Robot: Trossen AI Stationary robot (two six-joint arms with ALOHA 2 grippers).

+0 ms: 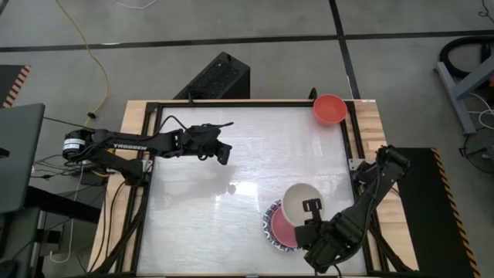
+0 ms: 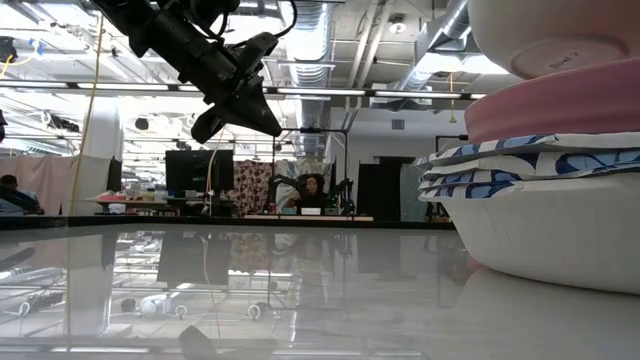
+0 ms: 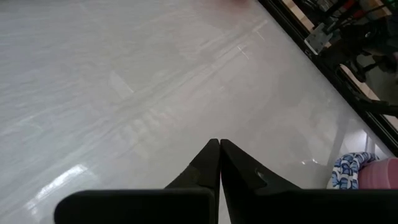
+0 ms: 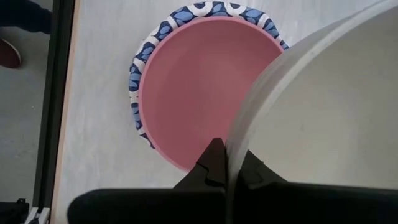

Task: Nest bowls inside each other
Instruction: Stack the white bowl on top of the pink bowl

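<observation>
The plain cream-white round bowl (image 1: 302, 202) was held by its rim between the jaws of the right gripper (image 4: 225, 163), which pinched the thin wall of the bowl. One jaw sat inside the rim and one outside. The bowl was lifted and tilted, partly over the pink round bowl (image 4: 202, 87). It was smooth and plain, with no pattern.

The pink bowl sat inside a stack of white bowls with blue patterned rims (image 4: 138, 74). In the low view the blue and white rims (image 2: 530, 160) lay one on top of the other, with the pink one above them and the cream-white one highest of all. The stack stood on the shiny white table (image 1: 231, 224), near the right side at the front.

A small red round bowl (image 1: 329, 109) stood alone at the far right corner of the table, well apart from the stack.

The left gripper (image 1: 224, 152) hung above the left part of the table, far from every bowl. Its jaws were pressed together and held nothing.
</observation>
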